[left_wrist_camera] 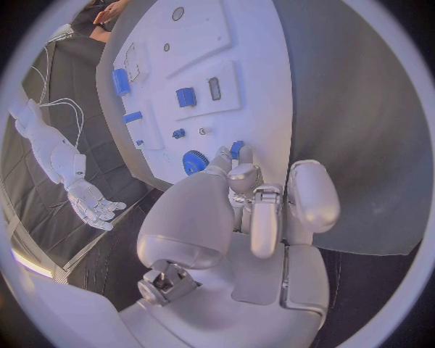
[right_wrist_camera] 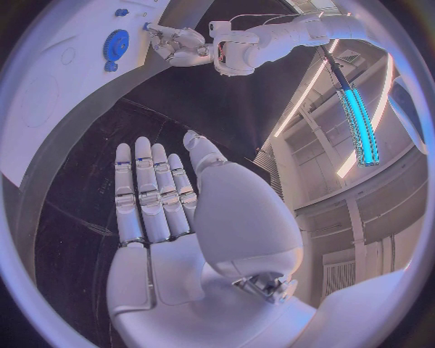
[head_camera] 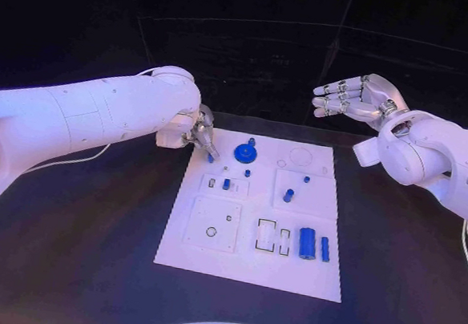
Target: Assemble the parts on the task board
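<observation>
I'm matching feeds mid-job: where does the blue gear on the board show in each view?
Head view: blue gear at the far end of the task board, right beside the left hand.
Left wrist view: gear just past the fingers.
Right wrist view: gear on the board.
Shared landmark: the left hand next to the gear.

One white task board [head_camera: 246, 265] on the table. On it, blue parts: one gear [head_camera: 246, 153], and one small piece [head_camera: 210, 157] at the left hand's [head_camera: 197, 134] fingertips. One tiny piece beneath the gear [head_camera: 248, 173], two short pegs [head_camera: 226, 184], and two longer cylinders [head_camera: 307, 243] lying side by side. Two hands, the right [head_camera: 357, 97] lifted.
</observation>
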{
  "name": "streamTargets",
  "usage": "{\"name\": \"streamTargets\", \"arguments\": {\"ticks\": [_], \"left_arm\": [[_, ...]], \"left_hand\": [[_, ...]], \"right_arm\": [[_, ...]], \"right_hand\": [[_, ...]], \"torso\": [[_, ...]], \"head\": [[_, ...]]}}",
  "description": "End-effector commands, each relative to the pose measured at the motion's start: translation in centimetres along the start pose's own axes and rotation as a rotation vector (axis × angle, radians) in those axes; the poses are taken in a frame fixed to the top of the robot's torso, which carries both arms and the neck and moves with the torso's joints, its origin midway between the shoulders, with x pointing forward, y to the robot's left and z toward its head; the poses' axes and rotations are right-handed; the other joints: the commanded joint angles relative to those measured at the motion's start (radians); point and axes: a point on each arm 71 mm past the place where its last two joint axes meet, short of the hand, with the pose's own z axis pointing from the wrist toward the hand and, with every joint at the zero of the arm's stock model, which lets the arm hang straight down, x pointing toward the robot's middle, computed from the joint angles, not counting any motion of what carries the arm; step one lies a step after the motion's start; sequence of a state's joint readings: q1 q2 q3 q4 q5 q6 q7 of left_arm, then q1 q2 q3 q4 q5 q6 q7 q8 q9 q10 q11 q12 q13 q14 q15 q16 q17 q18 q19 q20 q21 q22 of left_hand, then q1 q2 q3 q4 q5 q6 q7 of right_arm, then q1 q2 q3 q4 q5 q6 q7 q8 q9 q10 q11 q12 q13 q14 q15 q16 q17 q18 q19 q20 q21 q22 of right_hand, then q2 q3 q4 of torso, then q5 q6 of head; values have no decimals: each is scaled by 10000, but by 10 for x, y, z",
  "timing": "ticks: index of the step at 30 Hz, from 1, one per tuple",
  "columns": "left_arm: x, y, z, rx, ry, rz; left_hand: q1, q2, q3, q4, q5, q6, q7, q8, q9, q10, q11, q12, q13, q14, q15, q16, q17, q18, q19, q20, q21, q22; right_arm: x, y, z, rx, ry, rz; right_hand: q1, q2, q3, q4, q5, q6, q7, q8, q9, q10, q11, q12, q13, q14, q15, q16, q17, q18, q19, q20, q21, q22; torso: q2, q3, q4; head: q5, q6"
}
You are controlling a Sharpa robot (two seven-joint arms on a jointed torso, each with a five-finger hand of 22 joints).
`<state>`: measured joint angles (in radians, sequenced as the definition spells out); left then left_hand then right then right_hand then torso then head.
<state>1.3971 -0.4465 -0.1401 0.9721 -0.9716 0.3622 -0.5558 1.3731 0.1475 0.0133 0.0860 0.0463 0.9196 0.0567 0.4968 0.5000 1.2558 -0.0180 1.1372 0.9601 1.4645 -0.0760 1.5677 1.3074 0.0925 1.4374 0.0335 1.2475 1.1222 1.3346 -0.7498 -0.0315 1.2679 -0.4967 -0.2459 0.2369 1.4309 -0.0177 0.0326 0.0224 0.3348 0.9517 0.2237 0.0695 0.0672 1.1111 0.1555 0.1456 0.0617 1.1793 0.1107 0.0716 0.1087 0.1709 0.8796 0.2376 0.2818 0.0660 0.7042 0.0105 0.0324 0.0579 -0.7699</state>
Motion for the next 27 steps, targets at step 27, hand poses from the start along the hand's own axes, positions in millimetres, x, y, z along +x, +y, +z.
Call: {"name": "streamTargets", "arguments": {"ticks": [27], "left_arm": [[19, 15, -30, 1496, -487, -2184]], "left_hand": [[-2508, -1548, 6720, -2115, 153, -283, 55, 1203, 280, 304, 0, -150, -203, 1063, -13, 31, 2634, -34, 79, -32, 86, 245]], "right_arm": [[-2, 1, 1, -44, 41, -7]], "right_hand": [[-108, -28, 55, -3, 29, -84, -15, 5, 3, -70, 7, -54, -4, -4, 38, -57, -23, 138, 105, -5, -83, -3]], "torso": [[-20, 9, 23]], "head": [[32, -31]]}}
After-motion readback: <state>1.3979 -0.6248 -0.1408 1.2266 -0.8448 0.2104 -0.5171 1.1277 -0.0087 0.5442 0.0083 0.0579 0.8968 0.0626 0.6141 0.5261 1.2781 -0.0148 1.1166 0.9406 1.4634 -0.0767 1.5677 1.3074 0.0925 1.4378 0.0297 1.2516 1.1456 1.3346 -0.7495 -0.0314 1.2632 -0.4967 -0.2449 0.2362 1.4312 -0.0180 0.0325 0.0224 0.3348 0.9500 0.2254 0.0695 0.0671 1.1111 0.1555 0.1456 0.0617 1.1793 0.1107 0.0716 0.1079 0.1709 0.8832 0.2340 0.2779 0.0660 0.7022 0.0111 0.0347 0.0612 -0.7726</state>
